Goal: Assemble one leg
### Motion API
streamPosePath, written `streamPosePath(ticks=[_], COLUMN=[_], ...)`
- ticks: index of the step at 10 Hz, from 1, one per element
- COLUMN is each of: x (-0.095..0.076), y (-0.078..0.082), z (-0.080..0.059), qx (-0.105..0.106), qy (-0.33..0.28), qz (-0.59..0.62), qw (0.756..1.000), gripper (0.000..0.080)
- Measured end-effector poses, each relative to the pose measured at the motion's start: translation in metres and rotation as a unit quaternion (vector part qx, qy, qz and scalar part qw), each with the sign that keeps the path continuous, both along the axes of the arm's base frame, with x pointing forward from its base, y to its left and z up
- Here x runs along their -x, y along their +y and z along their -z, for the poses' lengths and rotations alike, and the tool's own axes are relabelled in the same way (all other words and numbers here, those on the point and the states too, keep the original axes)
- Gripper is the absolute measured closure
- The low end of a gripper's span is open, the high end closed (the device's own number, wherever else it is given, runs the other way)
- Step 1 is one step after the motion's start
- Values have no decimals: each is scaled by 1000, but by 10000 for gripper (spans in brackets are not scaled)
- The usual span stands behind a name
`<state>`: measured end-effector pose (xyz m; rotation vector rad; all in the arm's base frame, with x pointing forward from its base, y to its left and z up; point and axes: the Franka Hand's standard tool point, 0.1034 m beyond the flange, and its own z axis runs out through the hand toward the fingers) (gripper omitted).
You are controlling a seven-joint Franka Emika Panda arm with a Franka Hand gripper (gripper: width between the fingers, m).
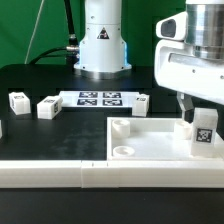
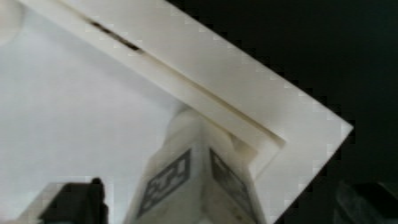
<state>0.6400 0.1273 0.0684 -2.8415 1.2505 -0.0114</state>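
Note:
A leg (image 1: pixel 203 130), a small white post with a black-and-white tag on its face, stands upright at the near corner of the large flat white tray piece (image 1: pixel 150 142), on the exterior view's right. My gripper (image 1: pixel 202 112) hangs straight over the leg, its fingers down either side of the leg's top. In the wrist view the leg (image 2: pixel 196 170) rises between the two dark fingers (image 2: pixel 75 202), with a gap showing beside it, so my gripper (image 2: pixel 217 205) is open. The tray's rim (image 2: pixel 214 70) and corner lie beneath.
Two more legs (image 1: pixel 18 100) (image 1: pixel 48 107) lie on the black table at the exterior view's left, and a third (image 1: pixel 141 103) beside the marker board (image 1: pixel 100 98). The arm's base (image 1: pixel 100 45) stands behind. A white rail (image 1: pixel 60 172) runs along the front.

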Motion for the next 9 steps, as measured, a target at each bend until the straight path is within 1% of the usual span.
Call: streamPosePath(ticks=[1, 3, 4, 6, 9], x=[0, -2, -2, -2, -2], y=[-1, -3, -4, -5, -6], z=[0, -1, -1, -1, 0], qx=[1, 7, 9, 15, 14], qy=[0, -3, -4, -7, -7], qz=[-35, -147, -174, -257, -251], qw=[999, 989, 985, 966, 968], gripper=[151, 151, 151, 151, 151])
